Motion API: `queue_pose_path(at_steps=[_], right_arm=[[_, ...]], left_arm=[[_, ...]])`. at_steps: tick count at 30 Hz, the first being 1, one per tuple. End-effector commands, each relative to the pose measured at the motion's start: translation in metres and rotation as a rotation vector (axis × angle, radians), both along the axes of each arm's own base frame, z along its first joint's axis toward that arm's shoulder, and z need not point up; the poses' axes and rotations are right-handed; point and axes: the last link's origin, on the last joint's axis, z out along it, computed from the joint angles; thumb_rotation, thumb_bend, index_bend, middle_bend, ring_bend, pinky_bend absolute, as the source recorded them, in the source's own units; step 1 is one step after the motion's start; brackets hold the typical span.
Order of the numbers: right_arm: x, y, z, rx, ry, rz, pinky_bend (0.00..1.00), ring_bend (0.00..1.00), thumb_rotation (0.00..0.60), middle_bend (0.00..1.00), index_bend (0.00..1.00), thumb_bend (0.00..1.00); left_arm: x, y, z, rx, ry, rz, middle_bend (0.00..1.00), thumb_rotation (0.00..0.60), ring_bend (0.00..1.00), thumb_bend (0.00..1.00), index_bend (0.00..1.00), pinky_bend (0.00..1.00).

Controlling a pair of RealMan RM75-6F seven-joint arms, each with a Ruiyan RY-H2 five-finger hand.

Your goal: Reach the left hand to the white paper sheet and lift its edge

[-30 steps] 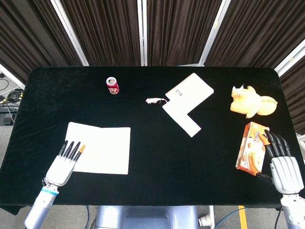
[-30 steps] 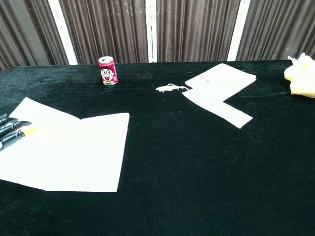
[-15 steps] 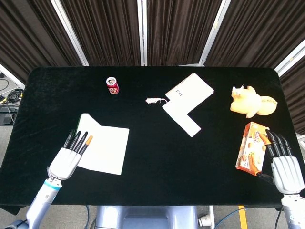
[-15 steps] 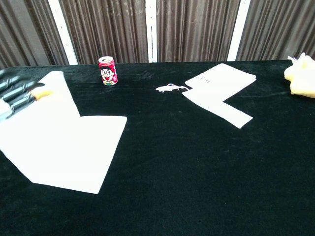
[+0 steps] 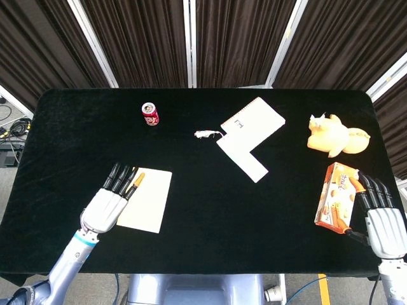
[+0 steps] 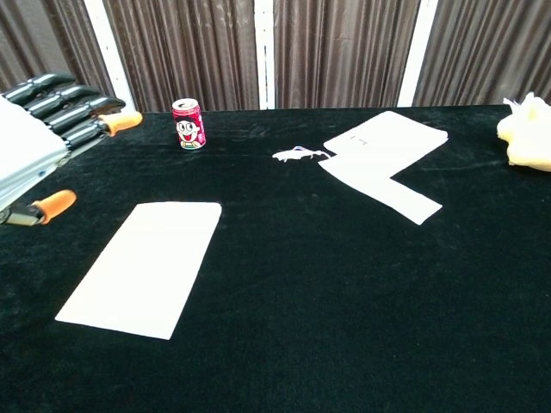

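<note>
The white paper sheet point(image 5: 151, 198) point(image 6: 142, 267) lies on the black table at the front left. It shows as a narrow strip, and its left half seems folded over onto the rest. My left hand point(image 5: 109, 206) point(image 6: 39, 142) is raised above the sheet's left edge with its fingers point(image 6: 77, 107) stretched out and apart. Nothing shows between thumb and fingers, and in the chest view the hand is clear of the paper. My right hand point(image 5: 381, 222) is held up at the front right, fingers extended and holding nothing.
An orange box point(image 5: 336, 194) lies just left of my right hand. Farther back are a red can point(image 5: 150, 114) point(image 6: 188, 124), a notebook point(image 5: 253, 121) over another white sheet point(image 5: 245, 159), a small white scrap point(image 5: 206, 134) and a yellow plush toy point(image 5: 334, 136).
My left hand rose and swept right, taking the sheet's left edge up and over. The paper went from fully spread to a narrow strip. The right hand stayed put.
</note>
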Motion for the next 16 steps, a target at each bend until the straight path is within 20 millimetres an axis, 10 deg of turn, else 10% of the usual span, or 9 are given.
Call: queue_pose_path(at_steps=[1,16], right_arm=[[-0.001,0.0,-0.001,0.007,0.009,-0.004,0.0,0.0,0.6,0.0,0.1,0.11],[0.005,0.003,-0.012,0.052,0.078,0.002,0.0,0.0,0.6,0.0,0.06,0.11]], left_arm=[[-0.014,-0.014,0.011,-0.018,-0.046,0.085,0.0,0.6,0.0,0.24,0.0,0.0],[-0.084,-0.082,0.077,-0.057,-0.332,0.455,0.0,0.6,0.0,0.12,0.0,0.0]])
